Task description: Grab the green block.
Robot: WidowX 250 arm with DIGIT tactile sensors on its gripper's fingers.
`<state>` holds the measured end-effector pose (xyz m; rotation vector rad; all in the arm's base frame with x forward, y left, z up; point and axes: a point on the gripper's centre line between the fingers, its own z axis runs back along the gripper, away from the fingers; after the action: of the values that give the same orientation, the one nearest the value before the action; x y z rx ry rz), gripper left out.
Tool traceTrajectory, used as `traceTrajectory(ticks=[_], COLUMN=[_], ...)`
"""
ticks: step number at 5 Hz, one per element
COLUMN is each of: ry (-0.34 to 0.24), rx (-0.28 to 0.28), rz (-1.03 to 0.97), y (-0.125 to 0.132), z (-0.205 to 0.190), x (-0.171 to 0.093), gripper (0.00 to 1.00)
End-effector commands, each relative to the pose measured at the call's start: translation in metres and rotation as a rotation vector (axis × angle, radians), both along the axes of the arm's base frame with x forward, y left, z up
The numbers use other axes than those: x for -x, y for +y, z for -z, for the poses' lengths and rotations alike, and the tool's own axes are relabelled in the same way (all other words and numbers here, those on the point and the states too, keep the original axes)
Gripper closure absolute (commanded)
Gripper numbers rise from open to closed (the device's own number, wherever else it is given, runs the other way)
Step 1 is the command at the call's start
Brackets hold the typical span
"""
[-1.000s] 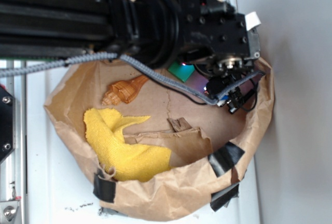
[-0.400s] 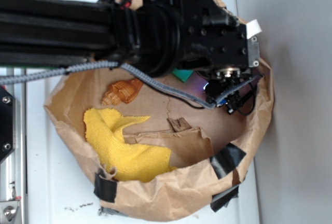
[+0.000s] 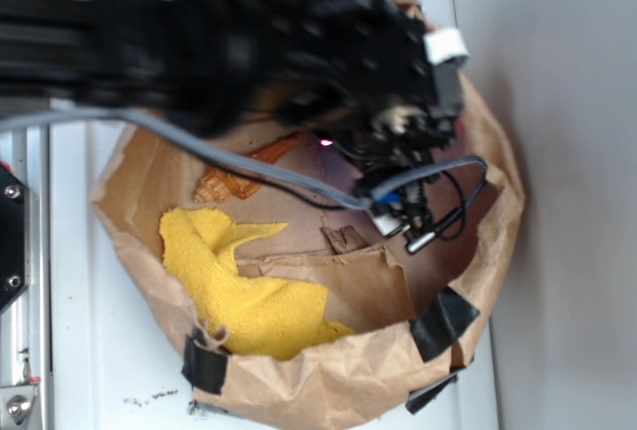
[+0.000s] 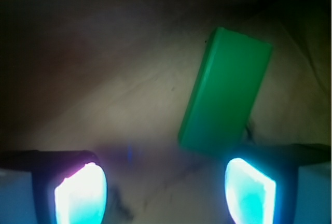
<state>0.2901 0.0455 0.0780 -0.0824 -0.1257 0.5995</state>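
Observation:
The green block (image 4: 226, 97) lies flat on brown paper in the wrist view, a little tilted, just beyond my right fingertip. My gripper (image 4: 165, 193) is open, its two glowing pads (image 4: 81, 193) wide apart with only bare paper between them. In the exterior view the arm and gripper (image 3: 393, 141) blur over the upper middle of the paper bag and hide the block.
A brown paper bag (image 3: 328, 370) with rolled-down walls and black tape patches holds everything. Inside lie a yellow cloth (image 3: 239, 286) at the lower left, an orange seashell (image 3: 239, 176) partly under the arm's grey cable, and a torn paper flap (image 3: 358, 266).
The arm has swung left and down into the bag, blurring with motion. The green block, which peeked out under the wrist before, is now covered in the exterior view.

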Motion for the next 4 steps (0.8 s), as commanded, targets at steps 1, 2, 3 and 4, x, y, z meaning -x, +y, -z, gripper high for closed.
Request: traceTrajectory(ticks=[1,2,3,4], ry=[-0.053,-0.042,-0.014,-0.011], rx=[-0.086,-0.105,-0.113,-0.105], rz=[-0.046,-0.101,-0.120,-0.109], y=[0.030,0.040,0.040,0.030], z=[0.003,0.010,0.024,0.034], x=[0.005,-0.011,-0.025,-0.033], gripper=[0.00,0.00,0.00,0.00])
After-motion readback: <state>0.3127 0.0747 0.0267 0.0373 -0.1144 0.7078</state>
